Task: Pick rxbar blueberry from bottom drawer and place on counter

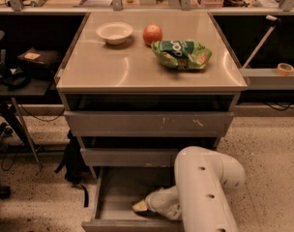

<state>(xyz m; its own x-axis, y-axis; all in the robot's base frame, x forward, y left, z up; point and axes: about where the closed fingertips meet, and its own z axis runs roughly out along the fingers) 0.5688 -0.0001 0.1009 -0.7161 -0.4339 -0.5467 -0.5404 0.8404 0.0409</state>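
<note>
The bottom drawer [119, 183] is pulled open at the foot of the cabinet, its grey-brown floor showing. My white arm reaches down into it from the right. My gripper [140, 206] is low inside the drawer near its front wall, at the arm's left end. The rxbar blueberry is not visible; the arm hides much of the drawer floor. The counter [113, 66] is the glossy beige cabinet top above.
On the counter sit a white bowl [114, 32], a red apple [152, 34] and a crinkled green chip bag [181, 54]. Two closed drawer fronts [147, 123] lie above the open drawer. A black bag [72, 163] and dark furniture stand to the left.
</note>
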